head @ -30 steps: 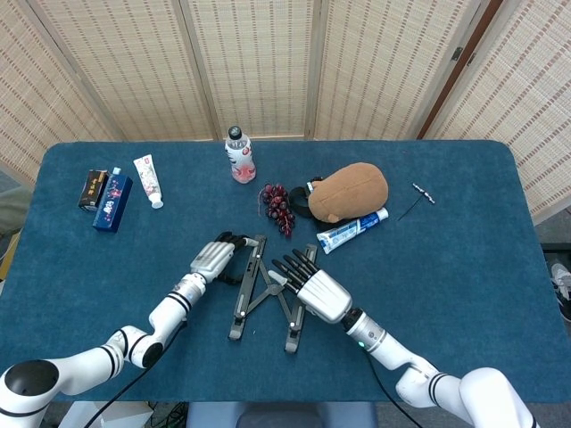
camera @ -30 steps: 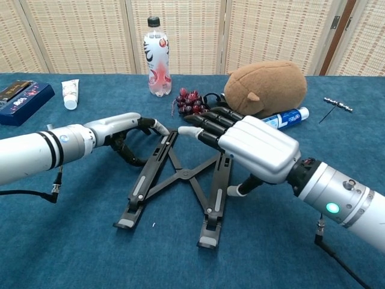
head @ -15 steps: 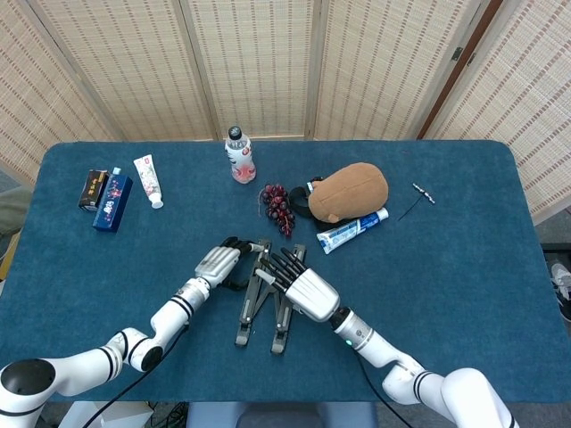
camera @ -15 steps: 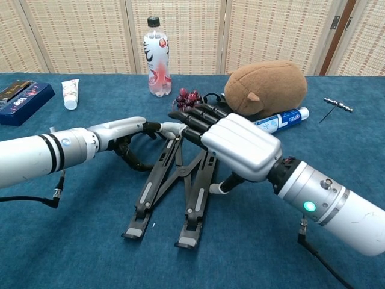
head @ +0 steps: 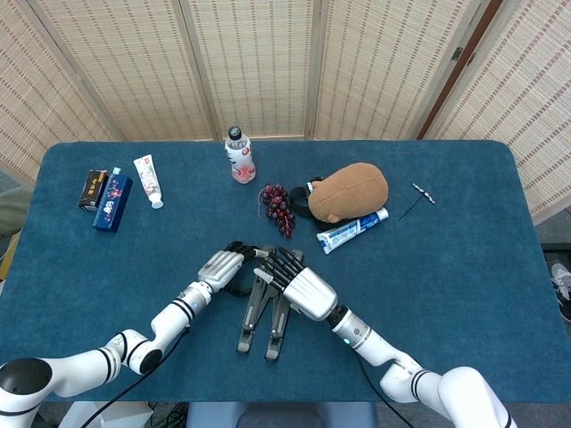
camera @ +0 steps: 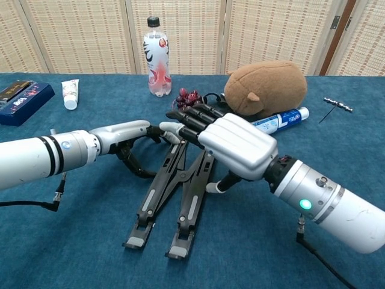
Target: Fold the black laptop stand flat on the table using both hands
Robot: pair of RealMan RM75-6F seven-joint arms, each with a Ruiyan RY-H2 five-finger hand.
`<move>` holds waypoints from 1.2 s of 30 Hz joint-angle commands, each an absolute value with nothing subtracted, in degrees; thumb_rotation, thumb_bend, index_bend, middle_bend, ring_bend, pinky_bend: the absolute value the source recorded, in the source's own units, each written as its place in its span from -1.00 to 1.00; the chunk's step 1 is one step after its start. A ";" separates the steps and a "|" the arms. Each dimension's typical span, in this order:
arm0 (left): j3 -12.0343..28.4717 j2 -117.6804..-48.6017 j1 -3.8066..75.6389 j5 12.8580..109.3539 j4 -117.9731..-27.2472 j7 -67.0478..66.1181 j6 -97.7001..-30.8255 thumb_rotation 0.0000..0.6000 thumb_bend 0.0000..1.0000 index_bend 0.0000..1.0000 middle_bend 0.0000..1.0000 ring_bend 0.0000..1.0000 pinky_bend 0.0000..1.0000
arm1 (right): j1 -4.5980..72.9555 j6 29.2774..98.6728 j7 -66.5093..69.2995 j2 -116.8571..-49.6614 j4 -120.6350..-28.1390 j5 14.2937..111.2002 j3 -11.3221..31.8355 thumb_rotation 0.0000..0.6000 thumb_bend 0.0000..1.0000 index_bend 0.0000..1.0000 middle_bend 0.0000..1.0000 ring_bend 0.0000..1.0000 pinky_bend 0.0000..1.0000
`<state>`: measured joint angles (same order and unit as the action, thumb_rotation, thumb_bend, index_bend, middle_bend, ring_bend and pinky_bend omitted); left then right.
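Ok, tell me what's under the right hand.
Under the right hand lies the far end of the black laptop stand, its two rails nearly together. Where the fingers touch it is covered.

I see even, bright overhead light. Shadows under my arms are soft. Both views are sharp, without glare.

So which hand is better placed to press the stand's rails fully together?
Probably the right hand: it lies over the laptop stand rails, while the left hand touches only the far end.

A bottle (head: 239, 154), grapes (head: 277, 207), a plush toy (head: 350, 191) and toothpaste (head: 351, 229) sit behind.
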<state>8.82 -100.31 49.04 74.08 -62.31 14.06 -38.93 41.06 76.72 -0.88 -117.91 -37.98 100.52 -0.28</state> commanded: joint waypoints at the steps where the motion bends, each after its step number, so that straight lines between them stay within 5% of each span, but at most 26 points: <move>1: 9.29 -99.50 48.25 73.30 -62.37 14.03 -40.09 1.00 -0.56 -0.62 -0.68 -0.70 -1.00 | 41.52 75.54 0.80 -113.16 -43.81 100.78 -1.18 1.00 -1.00 -1.00 -1.00 -1.00 -1.00; 10: 10.95 -95.20 44.58 72.63 -65.45 12.94 -47.68 1.00 -0.56 -0.62 -0.68 -0.70 -1.00 | 48.75 61.73 8.10 -94.10 -69.13 99.22 -0.94 1.00 -1.00 -1.00 -1.00 -1.00 -1.00; 16: 11.42 -91.00 42.12 71.52 -68.62 10.25 -51.21 1.00 -0.56 -0.62 -0.68 -0.70 -1.00 | 56.50 49.92 13.39 -86.18 -76.39 99.32 -0.77 1.00 -1.00 -1.00 -1.00 -1.00 -1.00; 24: 11.51 -86.36 39.23 69.47 -72.13 9.43 -52.85 1.00 -0.56 -0.62 -0.69 -0.70 -1.00 | 63.91 41.46 16.91 -86.57 -74.24 102.02 -2.26 1.00 -1.00 -1.00 -1.00 -1.00 -1.00; 36: 11.85 -84.23 37.14 68.77 -73.22 12.12 -53.56 1.00 -0.56 -0.62 -0.69 -0.70 -1.00 | 69.58 39.94 19.20 -91.35 -66.63 106.86 -6.30 1.00 -1.00 -1.00 -1.00 -1.00 -1.00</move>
<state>11.83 -84.28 37.19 68.75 -73.26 12.05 -53.58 69.05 39.85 18.81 -90.63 -67.48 106.44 -5.80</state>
